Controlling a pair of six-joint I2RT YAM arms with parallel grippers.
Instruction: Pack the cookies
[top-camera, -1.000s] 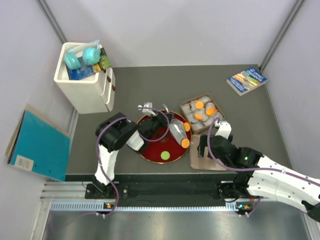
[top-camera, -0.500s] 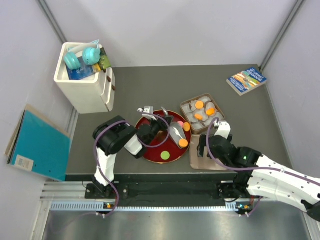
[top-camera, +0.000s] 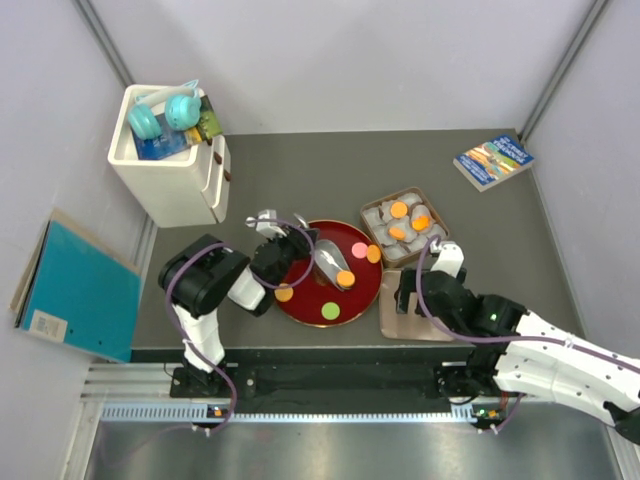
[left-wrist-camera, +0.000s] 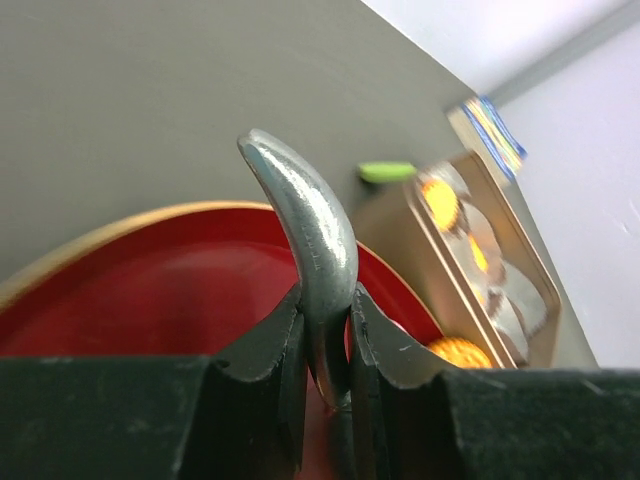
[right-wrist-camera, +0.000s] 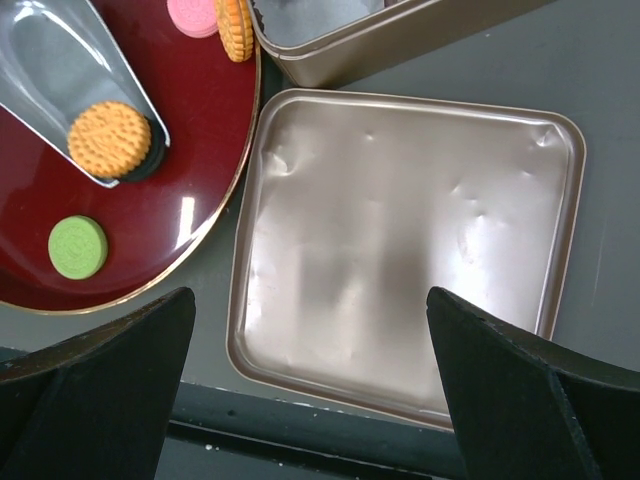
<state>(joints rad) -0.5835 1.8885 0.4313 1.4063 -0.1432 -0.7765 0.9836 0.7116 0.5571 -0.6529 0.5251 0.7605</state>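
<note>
My left pincer (left-wrist-camera: 325, 345) is clamped on the scoop (left-wrist-camera: 305, 220) handle. I'll hold it level so the orange cookie (right-wrist-camera: 109, 138) reaches the tin (top-camera: 367, 212), right of centre in the top view.

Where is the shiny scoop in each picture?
Top external: the scoop is in the middle, over the red plate, with an orange cookie on it.
Left wrist: centre, with its curved handle pinched in the left tool.
Right wrist: top left corner, carrying the orange cookie.
Shared landmark: the red plate, which shows in all three views.
</note>
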